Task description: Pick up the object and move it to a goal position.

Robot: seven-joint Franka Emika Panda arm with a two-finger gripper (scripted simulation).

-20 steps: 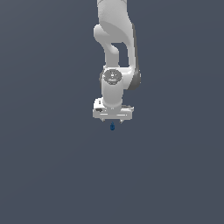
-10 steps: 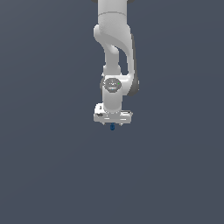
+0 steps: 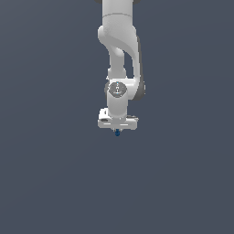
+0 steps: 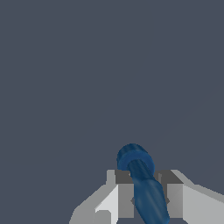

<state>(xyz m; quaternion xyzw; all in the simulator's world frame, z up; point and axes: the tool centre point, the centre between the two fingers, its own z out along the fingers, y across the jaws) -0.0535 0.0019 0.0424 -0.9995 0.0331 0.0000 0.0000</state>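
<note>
The object (image 3: 117,133) is a tiny dark blue lump that sticks out just below the white gripper (image 3: 117,130) in the exterior view. In the wrist view the object (image 4: 142,183) is an elongated dark blue piece with a rounded head, clamped between the two grey fingers (image 4: 124,197). The gripper (image 4: 144,192) is shut on it. The white arm (image 3: 119,59) hangs down from the top of the exterior view. No goal marker shows in either view.
A plain dark grey surface (image 3: 55,173) fills both views, with nothing else on it.
The gripper with the blue object in it has moved a little lower across the earlier frames, and the arm has straightened a little.
</note>
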